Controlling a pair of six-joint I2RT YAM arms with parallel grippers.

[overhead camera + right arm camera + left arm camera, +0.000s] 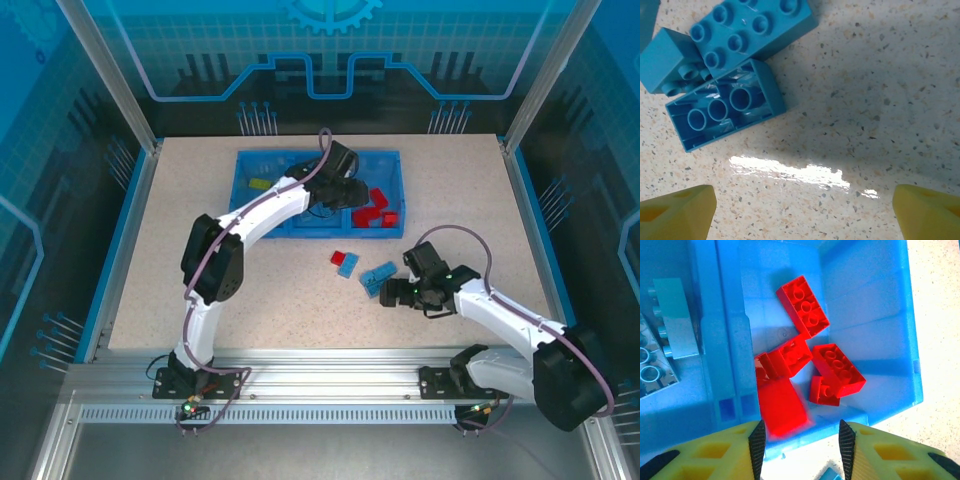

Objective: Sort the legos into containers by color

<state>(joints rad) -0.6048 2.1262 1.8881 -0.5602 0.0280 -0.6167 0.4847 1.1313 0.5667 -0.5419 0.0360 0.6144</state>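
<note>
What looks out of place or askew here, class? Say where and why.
A red lego and several light blue legos lie loose on the table, outside the tray. One blue lego lies overturned, hollow underside up.

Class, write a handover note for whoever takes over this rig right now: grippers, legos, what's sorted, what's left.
Left gripper: open, empty, over the tray's right compartment.
Right gripper: open, empty, over the table beside loose blue legos.
Done: red legos in the right compartment; a yellow-green lego in the left.
Left: one loose red lego and the blue ones on the table.
</note>
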